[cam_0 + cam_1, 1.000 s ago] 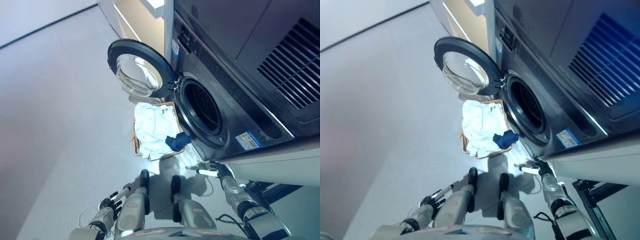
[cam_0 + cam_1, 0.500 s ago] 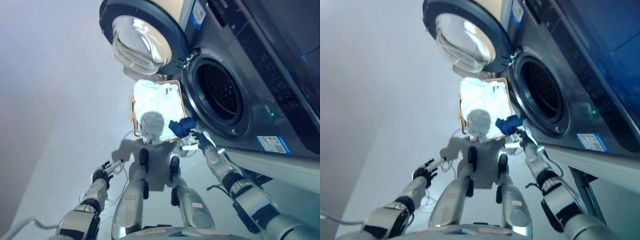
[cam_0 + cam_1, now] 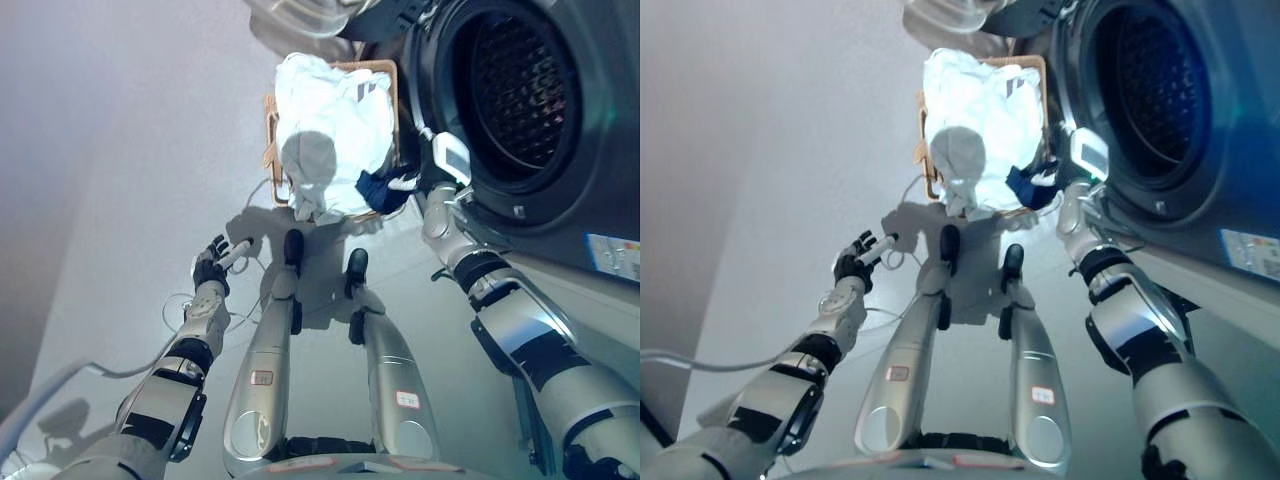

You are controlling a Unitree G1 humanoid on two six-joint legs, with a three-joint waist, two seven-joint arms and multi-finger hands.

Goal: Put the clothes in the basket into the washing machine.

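Observation:
A wicker basket (image 3: 268, 150) stands on the floor in front of the washing machine (image 3: 560, 215), whose round drum opening (image 3: 515, 90) is open. The basket is heaped with white clothes (image 3: 335, 110). A dark blue garment (image 3: 375, 190) hangs over its near right corner. My right hand (image 3: 412, 186) reaches in from the right and lies against the blue garment at the basket's edge; its grip does not show. My left hand (image 3: 214, 266) hangs open and empty over the floor at the left, away from the basket.
The machine's glass door (image 3: 300, 12) is swung open at the top edge, behind the basket. The machine's dark front fills the right side. Pale floor (image 3: 120, 150) stretches to the left of the basket.
The camera has tilted down and closer to the basket. My right hand has moved forward from beside the blue garment onto it. My left hand has moved forward at the left.

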